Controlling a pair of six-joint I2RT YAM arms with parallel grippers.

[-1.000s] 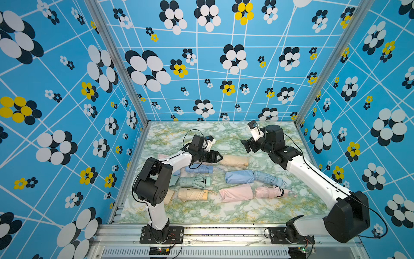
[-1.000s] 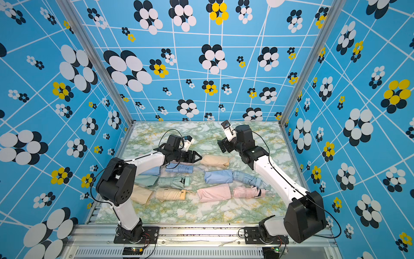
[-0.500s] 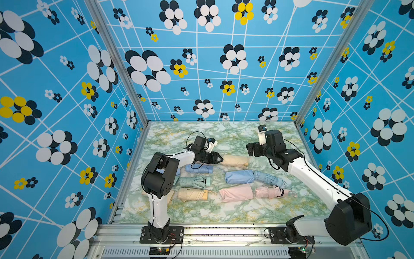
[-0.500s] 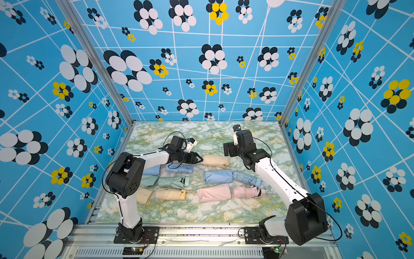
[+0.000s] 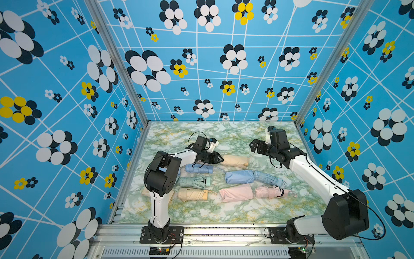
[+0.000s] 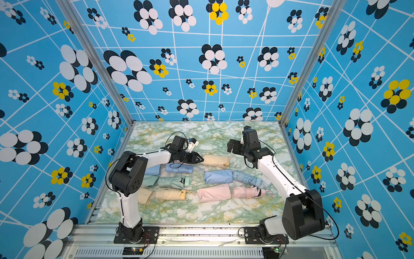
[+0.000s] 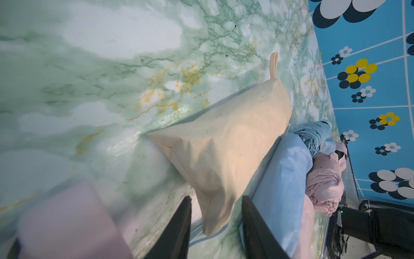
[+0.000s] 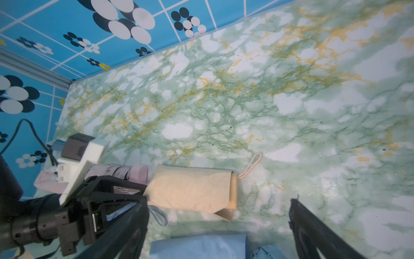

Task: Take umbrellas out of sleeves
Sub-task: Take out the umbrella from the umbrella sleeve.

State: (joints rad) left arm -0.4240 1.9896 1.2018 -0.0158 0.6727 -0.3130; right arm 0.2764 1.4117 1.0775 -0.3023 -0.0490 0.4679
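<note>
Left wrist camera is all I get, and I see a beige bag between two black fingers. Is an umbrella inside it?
Observer: Yes. The right wrist view shows a beige handle poking out of the far end of the beige sleeve.
Operator: Where's the other claw?
Observer: The right gripper hangs wide open above the table, past that handle end, touching nothing.
Operator: Any umbrellas out of bags?
Observer: Yes, a mint umbrella lies bare, its handle showing.
</note>
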